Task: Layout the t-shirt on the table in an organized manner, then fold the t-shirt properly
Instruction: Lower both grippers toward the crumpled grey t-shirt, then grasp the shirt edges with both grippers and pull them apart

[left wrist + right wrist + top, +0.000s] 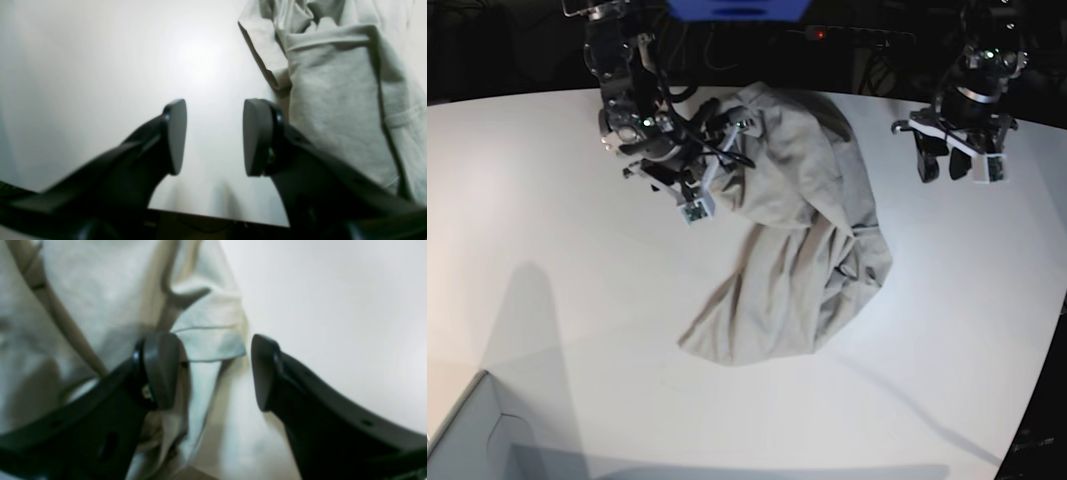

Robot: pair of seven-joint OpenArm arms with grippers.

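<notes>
The light grey-beige t-shirt [797,260] lies crumpled in a long heap on the white table [547,250]. My right gripper [717,165] hovers at the shirt's upper left end. In the right wrist view it [215,370] stands open, a hemmed cloth edge [210,340] lying below the gap and one finger [160,366] over the fabric, nothing pinched. My left gripper [944,168] hangs beyond the shirt's far right side. In the left wrist view it [213,136] is open over bare table [100,66], with the t-shirt [333,100] just beside one finger [257,136].
A pale grey box corner [467,430] sits at the near left. The table's curved edge [1052,330] runs down the right side, and its back edge [217,216] shows behind my left gripper. Dark equipment and a blue object [737,8] stand behind the table.
</notes>
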